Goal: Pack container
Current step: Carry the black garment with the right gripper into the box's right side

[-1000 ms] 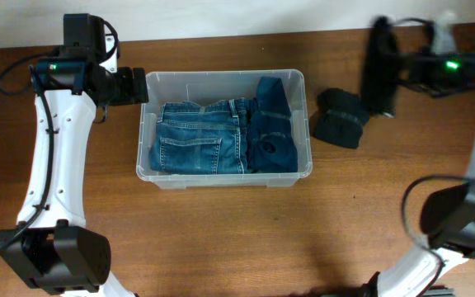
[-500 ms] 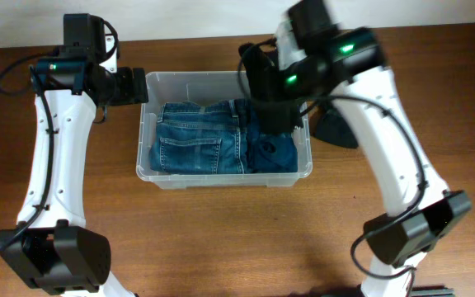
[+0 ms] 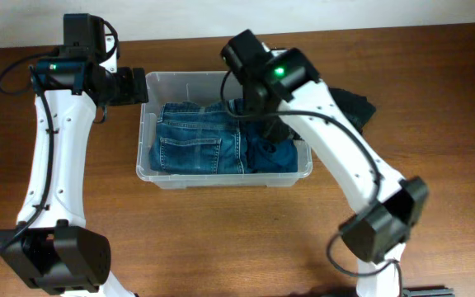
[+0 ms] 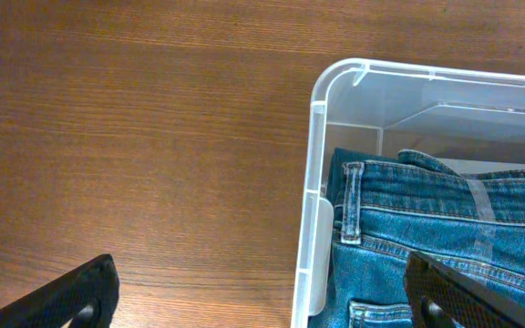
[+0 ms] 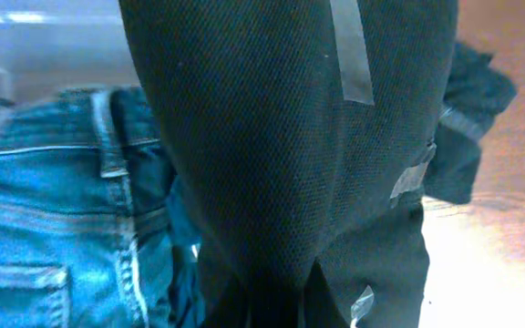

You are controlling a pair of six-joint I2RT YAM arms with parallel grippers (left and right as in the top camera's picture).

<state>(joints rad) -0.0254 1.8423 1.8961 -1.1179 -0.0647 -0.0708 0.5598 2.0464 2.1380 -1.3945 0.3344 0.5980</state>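
The clear plastic container (image 3: 221,77) stands mid-table with folded blue jeans (image 3: 196,144) on its left side and darker jeans (image 3: 272,154) on its right. My left gripper (image 3: 135,85) is open, and in the left wrist view (image 4: 262,301) its jaws straddle the container's left wall (image 4: 313,182), beside the jeans (image 4: 427,210). My right gripper (image 3: 272,125) hangs over the container's right half. In the right wrist view (image 5: 303,301) it looks shut on a black mesh garment (image 5: 290,137) that fills the middle of the frame. Another black garment (image 3: 359,106) lies on the table to the right.
Wooden table all round the container. The right arm's links cross over the container's right end. The left arm stands along the table's left side (image 3: 52,157). A pale wall runs behind the table's back edge.
My right arm has swung from the far right back corner to above the container's right half. The black garment it holds has moved with it over the container. My left arm has not moved.
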